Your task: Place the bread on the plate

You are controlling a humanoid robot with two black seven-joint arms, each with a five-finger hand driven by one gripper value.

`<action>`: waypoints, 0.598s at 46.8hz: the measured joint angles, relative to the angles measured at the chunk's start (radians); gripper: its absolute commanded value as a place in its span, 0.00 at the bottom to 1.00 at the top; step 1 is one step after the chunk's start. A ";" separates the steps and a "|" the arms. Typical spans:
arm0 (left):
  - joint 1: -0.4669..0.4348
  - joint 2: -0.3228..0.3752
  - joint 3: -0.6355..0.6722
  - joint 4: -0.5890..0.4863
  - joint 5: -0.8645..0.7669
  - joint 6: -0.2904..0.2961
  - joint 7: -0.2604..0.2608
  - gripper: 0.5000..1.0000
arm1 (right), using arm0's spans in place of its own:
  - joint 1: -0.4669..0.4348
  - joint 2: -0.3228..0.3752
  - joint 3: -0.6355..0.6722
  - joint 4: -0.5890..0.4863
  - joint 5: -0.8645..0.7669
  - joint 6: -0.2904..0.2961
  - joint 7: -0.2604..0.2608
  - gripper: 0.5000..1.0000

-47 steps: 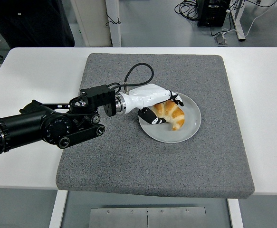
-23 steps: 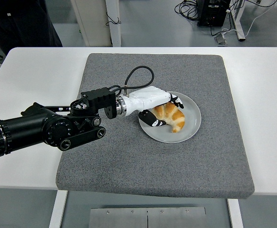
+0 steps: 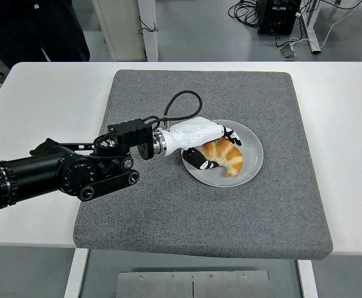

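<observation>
Grey mat (image 3: 168, 217) | one plate (image 3: 250, 167) | one bread (image 3: 228, 156) | left hand (image 3: 210, 149) gripping

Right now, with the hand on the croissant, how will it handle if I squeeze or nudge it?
The croissant looks flaky and puffed, so probably light and easily crushed by the left hand. Its curved shape lies flat on the plate, so it seems unlikely to roll.

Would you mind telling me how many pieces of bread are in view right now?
1. The bread, a croissant, lies on the plate on the grey mat, with the left hand closed around it. None appears hidden.
</observation>
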 measured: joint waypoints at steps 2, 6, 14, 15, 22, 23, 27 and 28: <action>0.001 0.000 0.000 0.000 0.000 0.000 -0.001 0.51 | 0.000 0.000 0.000 0.000 0.000 0.000 0.000 1.00; 0.001 0.000 -0.001 -0.003 -0.004 0.000 -0.003 0.60 | 0.000 0.000 0.000 0.000 0.000 0.000 0.000 1.00; 0.009 0.005 -0.001 -0.038 -0.007 -0.007 -0.011 0.93 | 0.000 0.000 0.000 0.001 0.000 0.000 0.000 1.00; 0.012 0.008 -0.001 -0.046 -0.007 -0.009 -0.012 0.93 | 0.000 0.000 0.000 0.001 0.000 0.000 0.000 1.00; 0.017 0.018 -0.004 -0.083 -0.008 -0.016 -0.013 0.94 | 0.000 0.000 0.000 0.001 0.000 0.000 0.000 1.00; 0.015 0.019 -0.005 -0.084 -0.010 -0.016 -0.013 0.94 | 0.000 0.000 0.000 0.001 0.000 0.000 0.000 1.00; 0.008 0.022 -0.012 -0.085 -0.015 -0.017 -0.013 0.94 | 0.000 0.000 0.000 0.001 0.000 0.000 0.000 1.00; 0.008 0.023 -0.014 -0.085 -0.016 -0.018 -0.013 0.94 | 0.000 0.000 0.000 0.001 0.000 0.000 0.000 1.00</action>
